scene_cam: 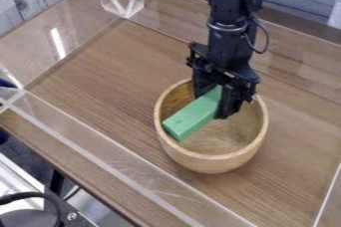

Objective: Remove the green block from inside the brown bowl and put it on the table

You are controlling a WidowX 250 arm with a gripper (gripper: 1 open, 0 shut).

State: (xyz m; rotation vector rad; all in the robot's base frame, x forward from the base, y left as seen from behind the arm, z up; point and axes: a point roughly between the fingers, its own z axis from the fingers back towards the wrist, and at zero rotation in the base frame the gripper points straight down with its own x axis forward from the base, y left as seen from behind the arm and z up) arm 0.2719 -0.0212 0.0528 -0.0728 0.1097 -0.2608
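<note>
The brown bowl (216, 159) stands on the table (94, 82), right of the middle. Inside it the green block (186, 118) lies tilted, its lower end by the bowl's left inner wall and its upper end raised toward the centre. My black gripper (221, 100) points straight down into the bowl. Its two fingers clasp the raised end of the block from both sides, so that end is partly hidden behind them.
Clear acrylic walls (80, 156) run along the table's edges. A small clear acrylic piece (123, 2) stands at the back left. Bare tabletop lies to the left of the bowl and in front of it.
</note>
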